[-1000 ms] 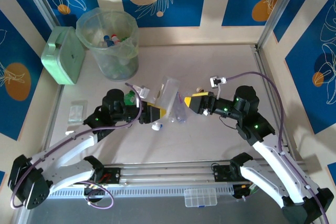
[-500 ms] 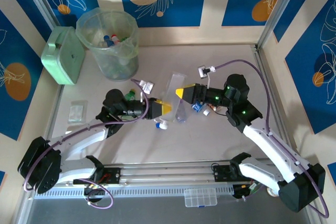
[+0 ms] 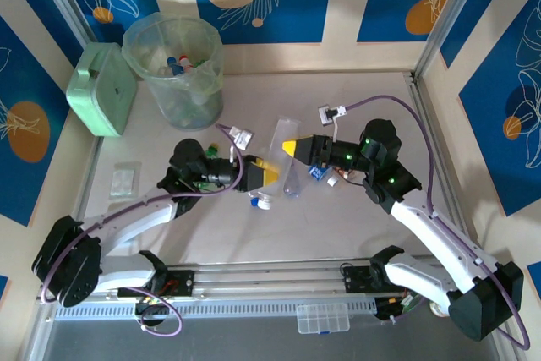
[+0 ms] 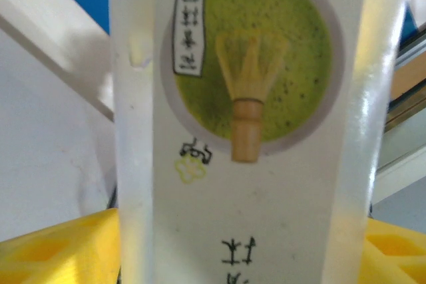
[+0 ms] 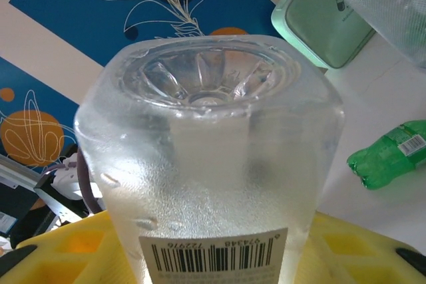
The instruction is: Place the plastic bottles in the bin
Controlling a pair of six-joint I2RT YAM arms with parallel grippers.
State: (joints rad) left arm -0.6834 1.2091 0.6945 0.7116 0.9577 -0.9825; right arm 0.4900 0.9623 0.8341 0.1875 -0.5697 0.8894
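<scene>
clear bottle (image 3: 281, 134) | right gripper (image 3: 292, 148) — clamped on it | left gripper (image 3: 272, 172) — astride it

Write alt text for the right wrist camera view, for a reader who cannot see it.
A clear plastic bottle, its ribbed base toward the camera and a barcode label below, sits between the yellow jaws of the right gripper. Behind it, a green bottle lies on the table at right, with a mint-green container and a blue patterned wall beyond.
</scene>
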